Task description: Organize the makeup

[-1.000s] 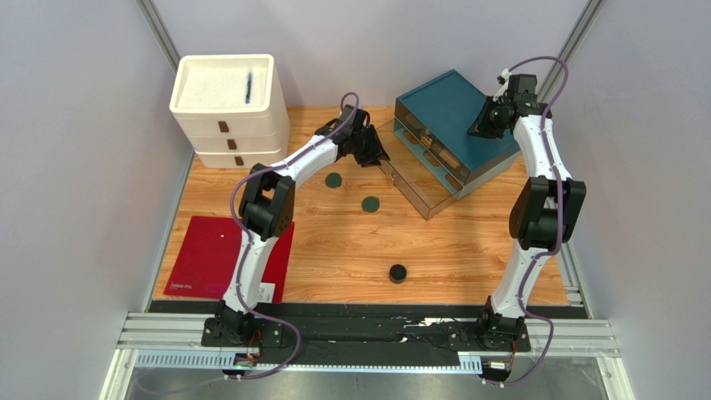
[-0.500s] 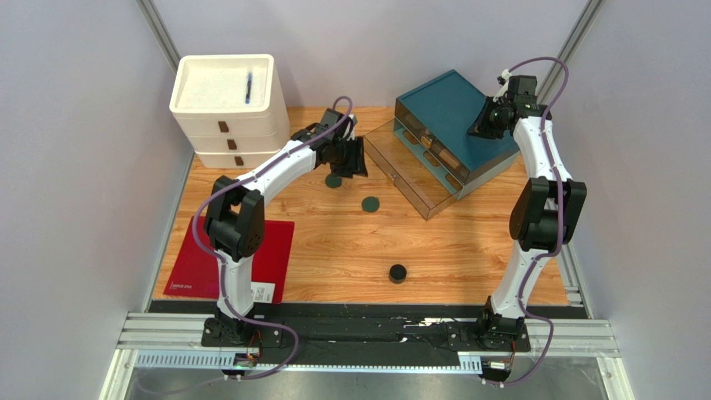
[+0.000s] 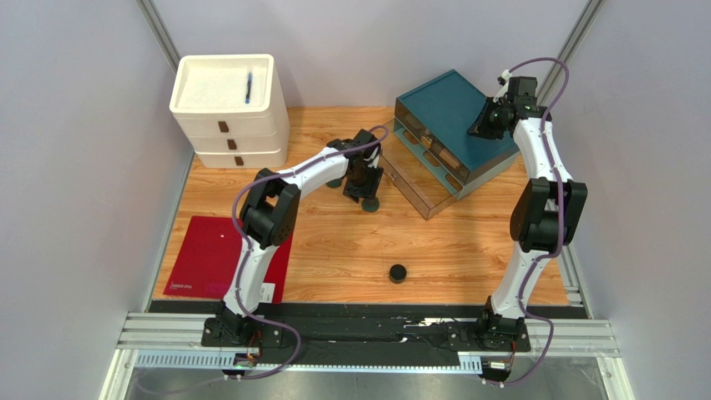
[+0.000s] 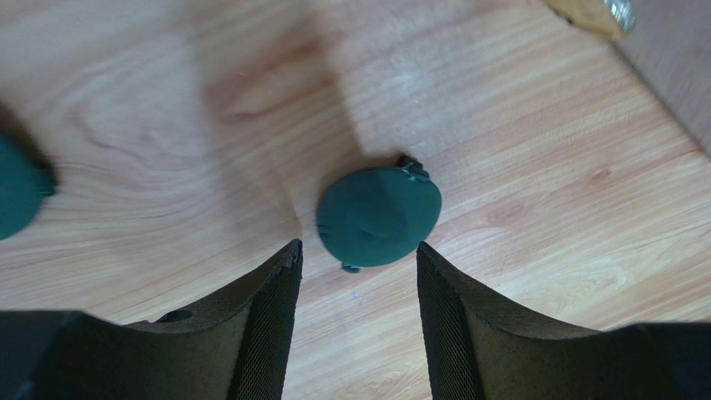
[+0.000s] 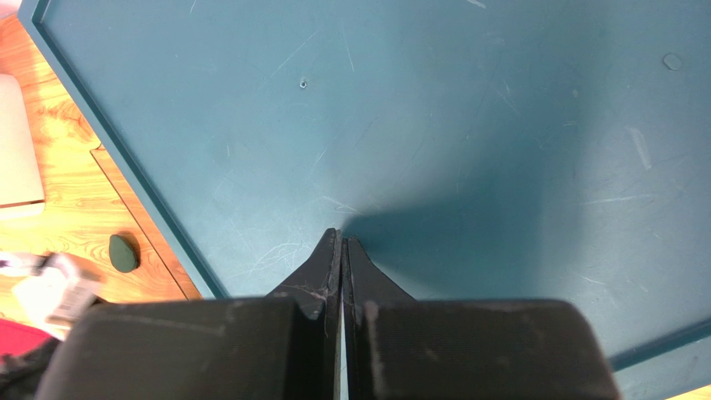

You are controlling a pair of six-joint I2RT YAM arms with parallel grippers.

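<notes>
Black round jar [image 3: 398,272]: nearest of the makeup, alone on the tabletop [image 3: 334,250] near centre, well apart from both arms; it can wait.
Red mat [image 3: 209,258]: near left, out of my way.
Left gripper [image 4: 357,258]: jaws spread, pinching nothing, with a pad [image 4: 267,325] either side of the near edge of a disc.
Dark-green disc [image 4: 380,217]: flat on the wood at mid-table, just ahead of the pads; small tabs stick out of its rim at the far right and the near left.
Step in hand: picking up this disc, as I read it, to put it away.
How I'd do it: ease forward until the widest part sits between the pads. Then sink until the tips nearly brush the wood (a thing this thin offers very little rim). Close slowly on the plain rim rather than the tabs, and lift straight up.
Risk: closing too high would likely skate over it or flick it away.
Second disc [image 4: 12,200]: just to the left and a little farther, partly under my arm from above.
Open drawer [image 3: 413,179]: right of the disc, pulled out of the teal cabinet [image 3: 451,104].
Right gripper [image 5: 342,242]: fingers pressed together, holding nothing, at the cabinet's top, far right; I cannot tell whether it touches.
White drawer stack [image 3: 224,108]: far left, blue pen [image 3: 249,86] in its top tray.
</notes>
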